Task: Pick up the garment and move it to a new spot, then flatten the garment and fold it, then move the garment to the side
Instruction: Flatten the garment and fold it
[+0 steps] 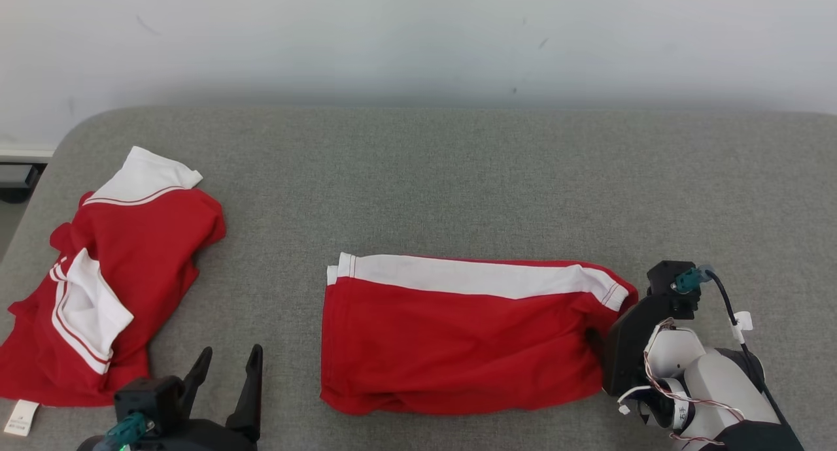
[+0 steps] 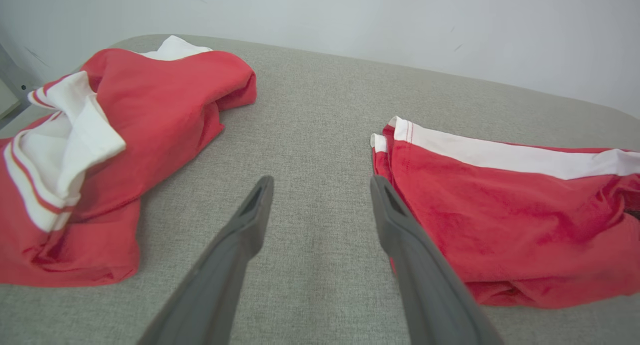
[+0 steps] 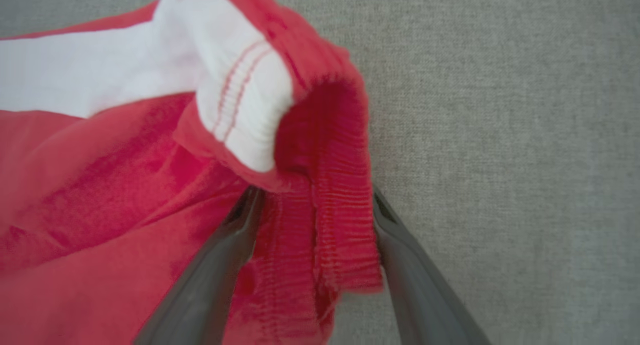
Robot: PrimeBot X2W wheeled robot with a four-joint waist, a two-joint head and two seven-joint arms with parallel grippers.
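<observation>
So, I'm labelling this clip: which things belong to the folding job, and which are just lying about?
In the job: folded red shorts; right gripper, fingers astride their waistband.
Lying about: crumpled red-and-white shirt; left gripper, open.

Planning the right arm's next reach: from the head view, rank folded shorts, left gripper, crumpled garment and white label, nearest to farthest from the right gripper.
1. folded shorts, centre; right end between the fingers of the right gripper.
2. left gripper, lower left.
3. crumpled garment, far left.
4. white label, bottom-left corner.
</observation>
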